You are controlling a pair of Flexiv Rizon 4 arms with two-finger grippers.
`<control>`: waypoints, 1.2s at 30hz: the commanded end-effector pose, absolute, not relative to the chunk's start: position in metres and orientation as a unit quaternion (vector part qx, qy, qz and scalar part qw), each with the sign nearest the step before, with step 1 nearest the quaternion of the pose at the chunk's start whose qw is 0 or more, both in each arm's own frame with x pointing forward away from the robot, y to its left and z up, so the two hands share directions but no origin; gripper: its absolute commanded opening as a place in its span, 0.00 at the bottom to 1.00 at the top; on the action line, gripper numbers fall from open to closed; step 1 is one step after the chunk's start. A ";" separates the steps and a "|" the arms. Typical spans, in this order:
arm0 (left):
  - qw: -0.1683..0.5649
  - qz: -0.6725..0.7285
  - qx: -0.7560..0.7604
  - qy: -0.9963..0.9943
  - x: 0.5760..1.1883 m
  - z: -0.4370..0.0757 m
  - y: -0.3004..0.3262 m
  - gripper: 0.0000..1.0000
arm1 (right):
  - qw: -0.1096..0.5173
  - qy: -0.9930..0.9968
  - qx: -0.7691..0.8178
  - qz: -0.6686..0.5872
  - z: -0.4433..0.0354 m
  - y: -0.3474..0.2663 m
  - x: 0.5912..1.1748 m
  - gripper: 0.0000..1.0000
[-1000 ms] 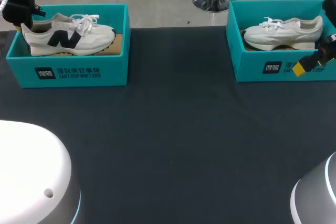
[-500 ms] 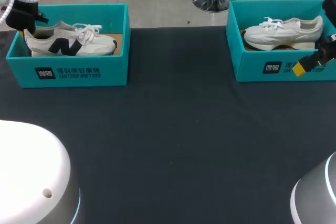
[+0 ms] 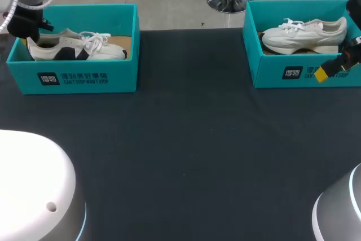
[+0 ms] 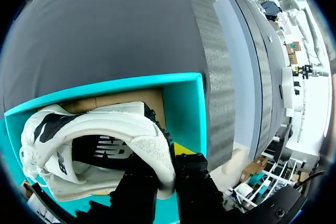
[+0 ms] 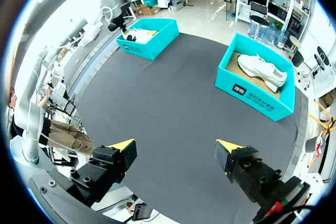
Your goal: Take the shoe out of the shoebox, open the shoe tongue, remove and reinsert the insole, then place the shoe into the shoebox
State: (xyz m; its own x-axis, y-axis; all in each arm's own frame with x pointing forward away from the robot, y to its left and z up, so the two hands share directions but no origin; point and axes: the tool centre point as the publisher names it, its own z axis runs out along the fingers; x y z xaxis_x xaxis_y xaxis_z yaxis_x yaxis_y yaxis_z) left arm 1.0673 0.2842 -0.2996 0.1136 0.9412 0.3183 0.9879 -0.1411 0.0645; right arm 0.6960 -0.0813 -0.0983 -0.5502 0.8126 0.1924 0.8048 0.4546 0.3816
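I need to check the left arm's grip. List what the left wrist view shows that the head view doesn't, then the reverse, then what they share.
Left wrist view only: the left hand shut on the heel of the shoe, one finger inside the collar and one outside, and the printed insole within. Head view but not left wrist view: the second shoebox holding a white shoe and the right hand by its front wall. Both: the teal left shoebox, the shoe inside it, and the dark table.
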 end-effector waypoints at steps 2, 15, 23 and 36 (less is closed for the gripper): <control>0.085 -0.141 -0.740 -0.652 1.067 -0.318 0.285 0.00 | 0.007 0.853 0.475 0.216 -0.098 -0.080 0.699 1.00; 0.104 -0.135 -0.741 -0.650 1.066 -0.345 0.288 0.68 | 0.007 0.853 0.475 0.216 -0.098 -0.080 0.699 1.00; 0.088 -0.119 -0.740 -0.656 1.063 -0.315 0.289 1.00 | 0.007 0.853 0.475 0.216 -0.098 -0.080 0.699 1.00; 0.035 -0.078 -0.740 -0.667 1.019 -0.204 0.245 1.00 | 0.007 0.853 0.475 0.216 -0.098 -0.080 0.699 1.00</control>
State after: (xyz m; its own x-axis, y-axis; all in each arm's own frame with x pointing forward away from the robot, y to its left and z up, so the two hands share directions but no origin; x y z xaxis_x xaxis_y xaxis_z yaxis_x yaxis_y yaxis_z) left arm 1.0466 0.2496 -0.2422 0.0951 0.9828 0.1583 0.9947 -0.1002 0.0246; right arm 0.6960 -0.0813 -0.0983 -0.5502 0.8126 0.1924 0.8048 0.4546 0.3816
